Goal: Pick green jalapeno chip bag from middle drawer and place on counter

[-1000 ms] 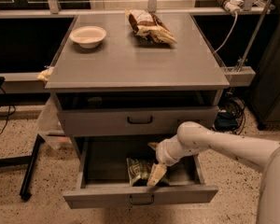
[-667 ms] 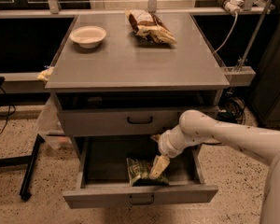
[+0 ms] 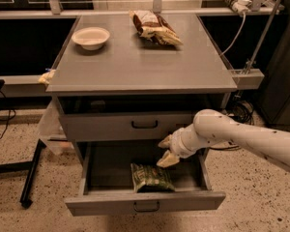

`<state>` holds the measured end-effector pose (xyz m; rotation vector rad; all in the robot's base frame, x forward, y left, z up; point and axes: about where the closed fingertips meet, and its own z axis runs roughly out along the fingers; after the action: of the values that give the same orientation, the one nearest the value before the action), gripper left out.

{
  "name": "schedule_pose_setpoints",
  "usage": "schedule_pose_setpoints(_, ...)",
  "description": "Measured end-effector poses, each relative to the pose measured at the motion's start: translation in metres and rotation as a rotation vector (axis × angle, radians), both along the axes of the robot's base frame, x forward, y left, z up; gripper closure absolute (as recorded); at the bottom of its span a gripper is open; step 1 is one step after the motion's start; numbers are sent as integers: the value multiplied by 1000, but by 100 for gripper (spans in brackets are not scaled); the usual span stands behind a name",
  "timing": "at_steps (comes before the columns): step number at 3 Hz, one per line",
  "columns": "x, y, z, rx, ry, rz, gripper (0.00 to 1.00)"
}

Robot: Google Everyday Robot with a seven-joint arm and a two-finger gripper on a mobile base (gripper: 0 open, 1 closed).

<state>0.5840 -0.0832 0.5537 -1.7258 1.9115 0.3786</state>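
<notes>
The green jalapeno chip bag point(image 3: 151, 178) lies flat in the tray of the open middle drawer point(image 3: 101, 204), near its front panel. My gripper point(image 3: 166, 151) hangs just above and to the right of the bag, over the drawer's right half, below the closed drawer front. Its two cream fingers point(image 3: 168, 159) stand apart and hold nothing. The white arm comes in from the right. The counter point(image 3: 145, 64) is the grey slab on top of the cabinet.
A white bowl point(image 3: 91, 36) sits at the counter's back left and a brown and white snack bag point(image 3: 154, 27) at the back middle. The closed upper drawer front point(image 3: 145, 124) is above my gripper. A black stand leg point(image 3: 31, 175) lies on the floor at left.
My gripper has risen and drawn back to the right, away from the bag. The bag stays lying in the drawer.
</notes>
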Motion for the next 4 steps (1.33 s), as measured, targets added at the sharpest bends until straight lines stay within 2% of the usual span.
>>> schedule_pose_setpoints(1,-4,-5,-3,3,-51,-27,71)
schedule_pose_setpoints(2,-4,-5,-3,3,-51,-27,93)
schedule_pose_setpoints(3,-5,-3,-14,6,-60,-19,100)
schedule_pose_setpoints(4,-1,-1,-31,13,-74,-16,100)
